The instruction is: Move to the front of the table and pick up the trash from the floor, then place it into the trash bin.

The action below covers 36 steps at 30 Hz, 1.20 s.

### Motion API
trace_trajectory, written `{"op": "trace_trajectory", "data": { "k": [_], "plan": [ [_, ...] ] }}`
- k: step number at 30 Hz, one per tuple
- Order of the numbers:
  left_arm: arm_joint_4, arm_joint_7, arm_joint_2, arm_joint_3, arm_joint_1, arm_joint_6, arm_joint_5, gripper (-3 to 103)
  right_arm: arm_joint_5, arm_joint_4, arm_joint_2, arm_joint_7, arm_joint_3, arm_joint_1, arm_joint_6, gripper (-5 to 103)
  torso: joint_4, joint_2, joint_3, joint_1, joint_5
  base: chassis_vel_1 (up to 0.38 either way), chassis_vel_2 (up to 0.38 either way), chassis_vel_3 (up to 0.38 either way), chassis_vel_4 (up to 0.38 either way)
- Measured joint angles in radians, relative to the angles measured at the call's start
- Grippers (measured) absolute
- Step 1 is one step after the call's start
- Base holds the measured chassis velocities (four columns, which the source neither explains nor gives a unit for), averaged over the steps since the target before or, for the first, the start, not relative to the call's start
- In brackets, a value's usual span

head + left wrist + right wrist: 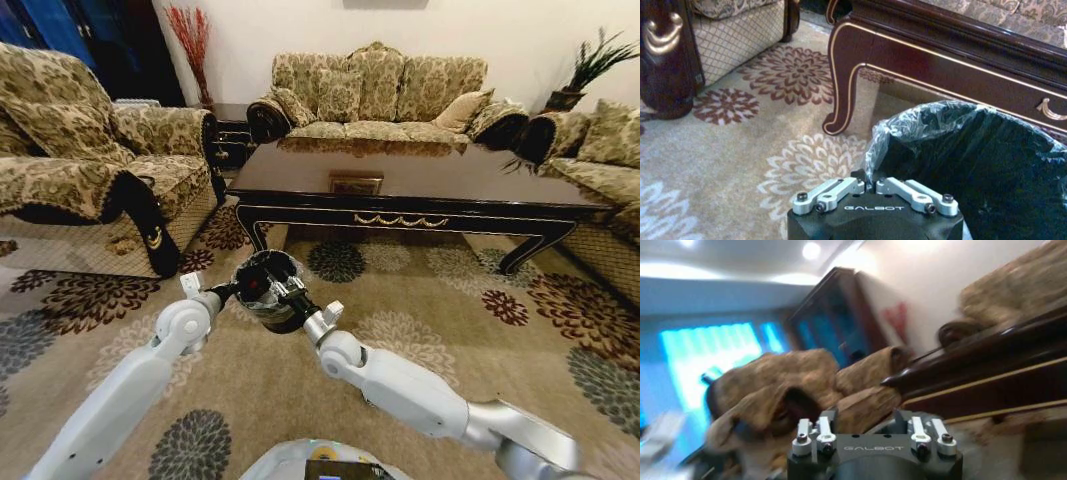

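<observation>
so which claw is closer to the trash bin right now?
Left, narrowly. The left claw is at the trash bin liner rim on its left side; the right claw sits at the bin's rim on its right side.

Floral carpet (420, 330); gold-patterned sofas (375, 95) (three sides); pale walls (300, 25); red twigs (190, 35)

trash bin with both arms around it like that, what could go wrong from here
The trash bin sits between the left gripper and the right gripper, so either arm could knock or tip it. In the left wrist view the jaws look shut on the thin plastic liner at the rim; a pull might tear it or drag it off. The table leg stands close by, so a swing could hit it.
</observation>
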Motion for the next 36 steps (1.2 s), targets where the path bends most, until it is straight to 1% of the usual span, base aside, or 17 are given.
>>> {"op": "trace_trajectory", "data": {
  "k": [2,3,5,6,8,9,11,12,16,17,19,22,24,25,28,33,36],
  "plan": [
    [0.000,0.000,0.005,-0.003,0.000,0.000,-0.002,3,0.008,0.005,-0.005,0.020,0.026,-0.005,-0.004,55,0.0000,0.000,0.000,0.000,0.0001,0.000,0.000,0.000,0.000],
    [-0.003,0.000,0.016,-0.011,0.000,0.000,-0.006,3,0.023,0.012,-0.017,0.067,0.076,-0.014,-0.016,66,0.0000,0.000,0.000,0.000,0.0001,0.000,0.000,0.000,0.000],
    [-0.013,-0.001,0.041,-0.026,0.000,-0.001,-0.016,3,0.040,0.021,-0.062,0.133,0.155,-0.028,-0.033,77,0.0000,0.000,0.000,0.000,0.0002,0.000,0.000,0.000,0.000],
    [-0.013,-0.001,0.041,-0.026,0.000,-0.001,-0.016,3,0.040,0.021,-0.062,0.133,0.155,-0.028,-0.033,77,0.0000,0.000,0.000,0.000,0.0002,0.000,0.000,0.000,0.000],
    [-0.016,-0.002,0.060,-0.038,-0.002,-0.001,-0.021,3,0.052,0.031,-0.112,0.171,0.203,-0.041,-0.052,88,-0.0002,0.000,0.000,0.000,0.0002,0.000,0.000,0.000,0.000],
    [-0.016,-0.002,0.060,-0.038,-0.002,-0.001,-0.021,3,0.052,0.031,-0.112,0.171,0.203,-0.041,-0.052,88,-0.0002,0.000,0.000,0.000,0.0002,0.000,0.000,0.000,0.000],
    [-0.010,-0.016,0.077,-0.053,-0.006,-0.002,-0.024,3,0.063,0.043,-0.167,0.264,0.247,-0.071,-0.109,97,-0.0003,0.000,0.000,0.000,0.0003,0.000,0.000,0.000,0.000],
    [-0.010,-0.016,0.077,-0.053,-0.006,-0.002,-0.024,3,0.063,0.043,-0.167,0.264,0.247,-0.071,-0.109,97,-0.0003,0.000,0.000,0.000,0.0003,0.000,0.000,0.000,0.000],
    [-0.021,-0.027,0.086,-0.070,-0.003,0.002,-0.040,3,0.140,0.044,-0.216,0.543,0.273,-0.155,-0.321,100,0.0000,0.000,0.000,0.000,-0.0001,0.000,0.000,0.000,0.000],
    [-0.021,-0.027,0.086,-0.070,-0.003,0.002,-0.040,3,0.140,0.044,-0.216,0.543,0.273,-0.155,-0.321,100,0.0000,0.000,0.000,0.000,-0.0001,0.000,0.000,0.000,0.000],
    [-0.035,-0.027,0.092,-0.074,-0.004,0.006,-0.043,3,0.265,0.023,-0.216,0.679,0.262,-0.199,-0.443,100,-0.0005,0.000,0.000,0.000,0.0001,0.000,0.000,0.000,0.000],
    [-0.039,-0.027,0.090,-0.076,-0.005,0.006,-0.042,3,0.308,-0.004,-0.204,0.731,0.241,-0.219,-0.478,100,-0.0004,0.000,0.000,0.000,0.0004,0.000,0.000,0.000,0.000],
    [-0.041,-0.027,0.073,-0.076,-0.005,0.007,-0.027,3,0.292,-0.048,-0.192,0.749,0.184,-0.245,-0.488,100,0.0001,0.000,0.000,0.000,0.0001,0.000,0.000,0.000,0.000],
    [-0.041,-0.027,0.073,-0.076,-0.005,0.007,-0.027,3,0.292,-0.048,-0.192,0.749,0.184,-0.245,-0.488,100,0.0001,0.000,0.000,0.000,0.0001,0.000,0.000,0.000,0.000],
    [-0.049,-0.026,0.042,-0.070,-0.006,0.011,-0.006,3,0.254,-0.100,-0.198,0.757,0.045,-0.273,-0.489,100,0.0000,0.000,0.000,0.000,0.0003,0.000,0.000,0.000,0.000],
    [-0.066,-0.020,0.021,-0.075,0.008,0.012,0.000,3,0.243,-0.122,-0.197,0.764,-0.033,-0.296,-0.499,100,-0.0007,0.000,0.000,0.000,-0.0002,0.000,0.000,0.000,0.000],
    [-0.074,-0.016,0.019,-0.077,0.016,0.013,0.007,3,0.240,-0.149,-0.182,0.765,-0.061,-0.297,-0.500,100,0.0000,0.000,0.000,0.000,-0.0001,0.000,0.000,0.000,0.000]
  ]
}}
